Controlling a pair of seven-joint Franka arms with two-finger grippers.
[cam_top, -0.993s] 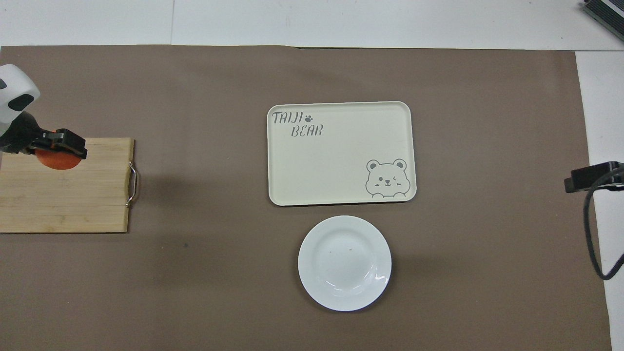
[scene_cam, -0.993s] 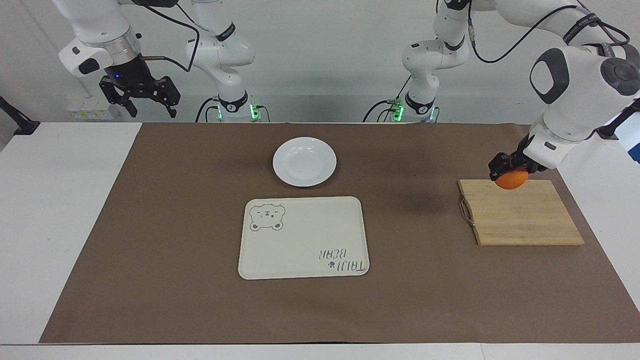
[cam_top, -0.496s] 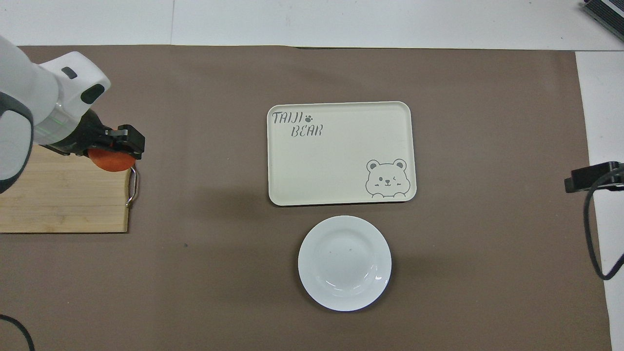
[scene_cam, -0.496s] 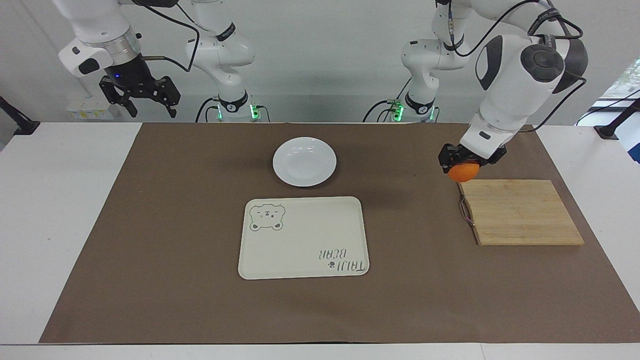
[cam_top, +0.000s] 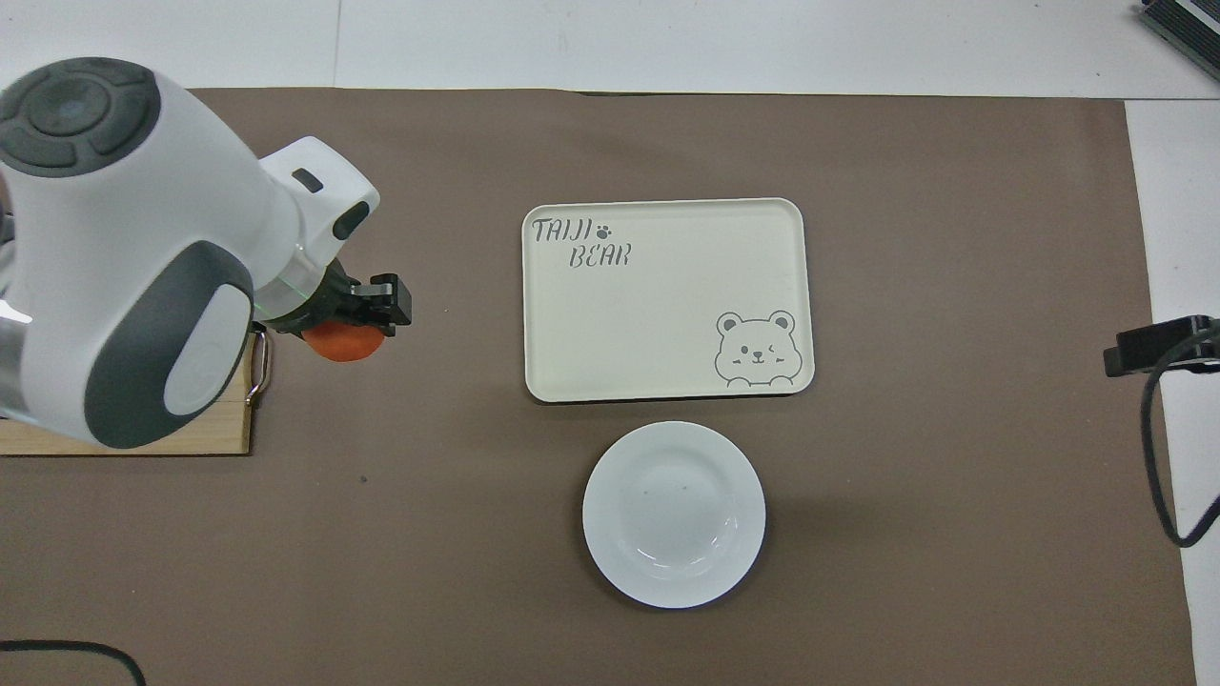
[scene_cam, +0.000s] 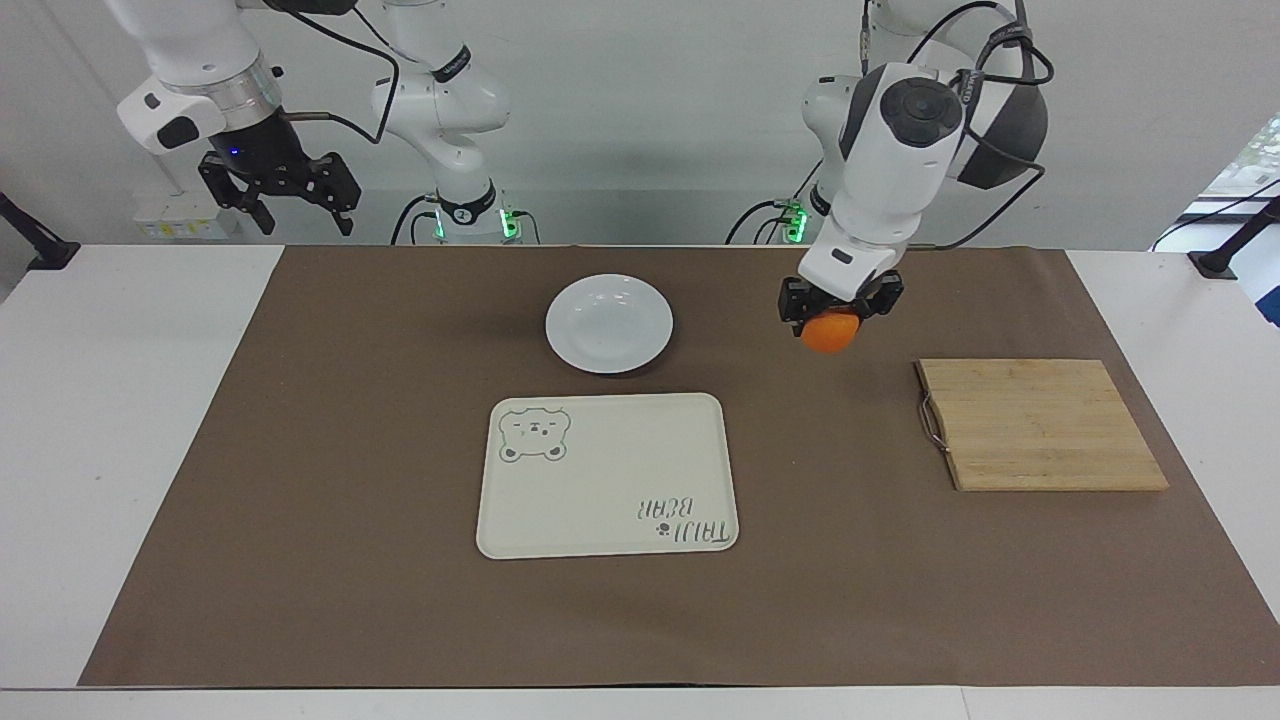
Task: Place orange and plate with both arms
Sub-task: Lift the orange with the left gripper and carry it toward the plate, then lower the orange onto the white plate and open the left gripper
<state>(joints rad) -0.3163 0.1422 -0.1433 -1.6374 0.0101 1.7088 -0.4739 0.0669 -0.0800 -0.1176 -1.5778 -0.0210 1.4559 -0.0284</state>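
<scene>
My left gripper is shut on the orange and holds it in the air over the brown mat, between the wooden board and the white plate. In the overhead view the orange shows under the left gripper, beside the board's metal handle. The plate is empty and lies nearer to the robots than the cream bear tray. My right gripper is open and waits high above the right arm's end of the table.
A bamboo cutting board with a metal handle lies at the left arm's end of the mat. The cream bear tray is empty. In the overhead view my raised right gripper and a cable show at the table edge at the right arm's end.
My left gripper has carried the orange off the cutting board and across the mat toward the plate and tray. The right arm has not moved.
</scene>
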